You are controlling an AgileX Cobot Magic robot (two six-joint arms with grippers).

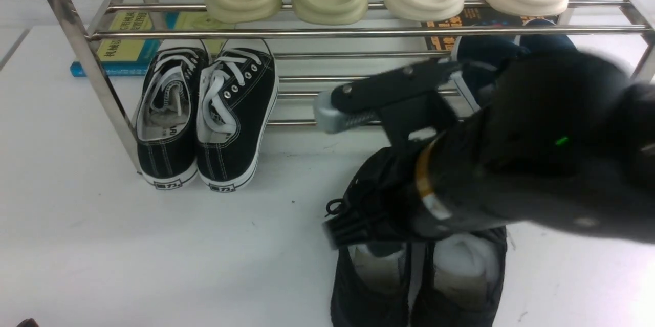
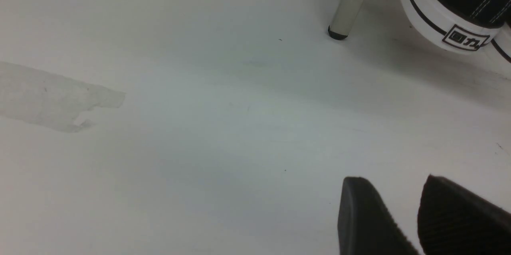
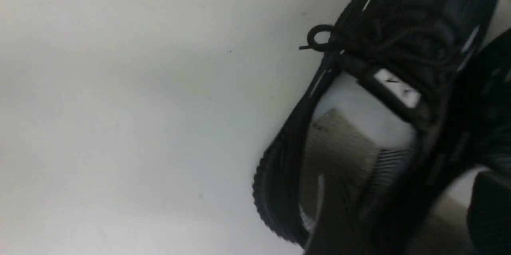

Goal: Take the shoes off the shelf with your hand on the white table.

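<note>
Front view: right arm (image 1: 552, 163) is reached in from the right, blurred, the right pincer (image 1: 335, 173) pointing down with its fingers side by side, spread wide. Both shoes (image 1: 373, 189) are set on the white surface (image 1: 153, 245) just before the shelf (image 1: 97, 76), under that arm. Low over the surface the left pincer (image 2: 395, 179) is held, fingers slightly apart.

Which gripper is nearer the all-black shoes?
Right. The right gripper hangs directly over the shoes, fingers spread. The left gripper is over the table near the shelf leg and a canvas sneaker, off to their left.
</note>
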